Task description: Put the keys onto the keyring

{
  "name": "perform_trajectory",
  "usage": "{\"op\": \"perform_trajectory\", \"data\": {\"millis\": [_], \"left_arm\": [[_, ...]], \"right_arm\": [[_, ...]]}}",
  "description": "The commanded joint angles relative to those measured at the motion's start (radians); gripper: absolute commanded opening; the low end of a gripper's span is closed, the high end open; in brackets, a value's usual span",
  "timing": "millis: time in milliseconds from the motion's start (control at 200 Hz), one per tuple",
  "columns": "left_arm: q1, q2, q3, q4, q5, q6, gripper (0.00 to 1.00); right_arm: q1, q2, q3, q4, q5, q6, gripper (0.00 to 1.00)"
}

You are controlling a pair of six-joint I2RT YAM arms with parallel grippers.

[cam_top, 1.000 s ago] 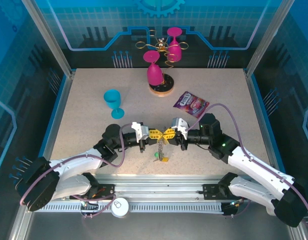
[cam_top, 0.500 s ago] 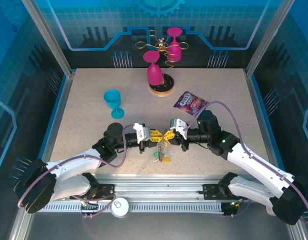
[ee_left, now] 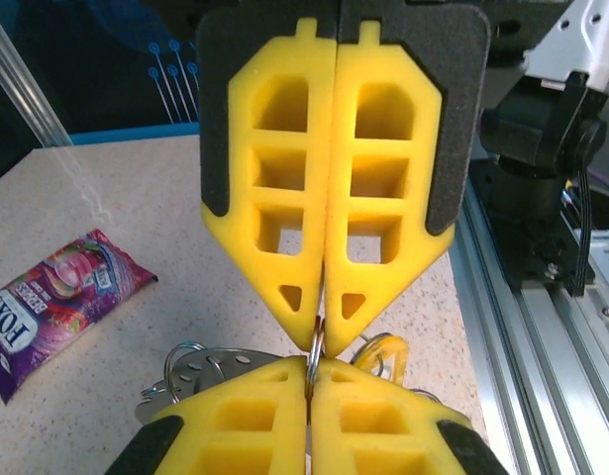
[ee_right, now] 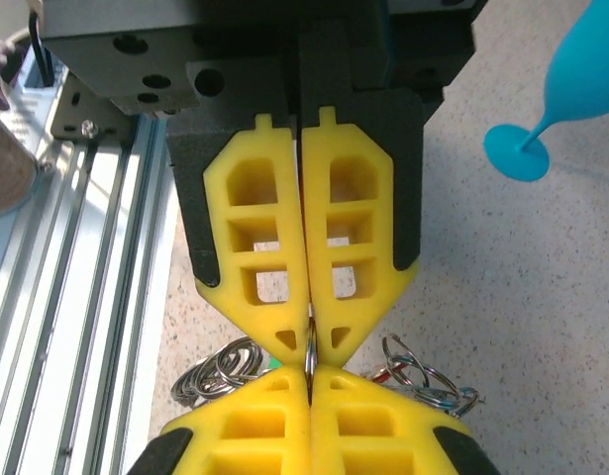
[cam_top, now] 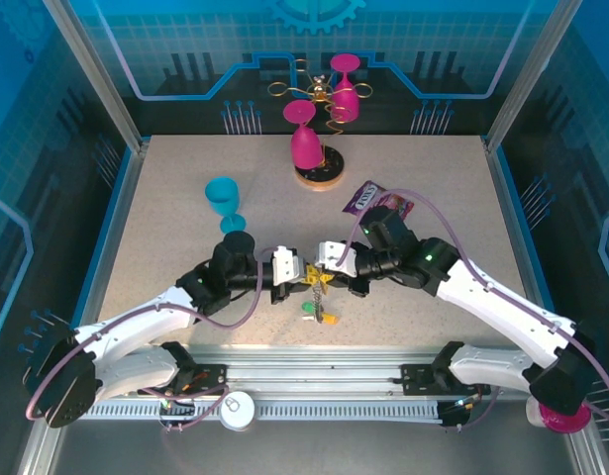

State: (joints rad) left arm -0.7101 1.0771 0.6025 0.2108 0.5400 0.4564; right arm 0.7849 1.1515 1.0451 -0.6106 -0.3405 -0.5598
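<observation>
Holds the keyring (ee_left: 315,348) pinched tip to tip, left gripper (cam_top: 304,275) and right gripper (cam_top: 327,269) both clenched on it over the table (cam_top: 185,158) near its front edge, keys (cam_top: 320,315) dangling below, likely to steady the loop for threading.

You see bright yellow foam pads (ee_left: 284,139) with black backs and a purple plastic snack packet (ee_left: 56,297) with white letters. Your plastic cup (ee_right: 581,69) is teal, and the table (ee_right: 542,297) is beige with tiny dark speckles.
</observation>
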Motion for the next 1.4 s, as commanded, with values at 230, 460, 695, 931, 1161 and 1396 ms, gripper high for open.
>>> {"op": "perform_trajectory", "data": {"millis": [230,460,695,931,1161,1396], "left_arm": [[-0.002,-0.027,0.048,-0.051,0.014,0.05,0.0],[-0.002,-0.046,-0.055,0.169,-0.012,-0.032,0.0],[-0.003,-0.037,-0.094,0.273,-0.043,-0.103,0.0],[-0.004,-0.036,-0.11,0.316,-0.055,-0.135,0.0],[-0.002,-0.038,-0.11,0.327,-0.048,-0.151,0.0],[-0.003,-0.046,-0.112,0.329,-0.033,-0.157,0.0]], "right_arm": [[0.022,-0.026,0.002,0.039,0.031,0.031,0.21],[-0.055,-0.245,-0.269,0.364,0.05,0.272,0.43],[-0.03,-0.285,-0.393,0.501,0.009,0.389,0.43],[-0.009,-0.247,-0.418,0.551,0.002,0.4,0.43],[-0.008,-0.213,-0.407,0.57,0.032,0.399,0.34],[-0.008,-0.231,-0.399,0.546,0.051,0.38,0.11]]}}
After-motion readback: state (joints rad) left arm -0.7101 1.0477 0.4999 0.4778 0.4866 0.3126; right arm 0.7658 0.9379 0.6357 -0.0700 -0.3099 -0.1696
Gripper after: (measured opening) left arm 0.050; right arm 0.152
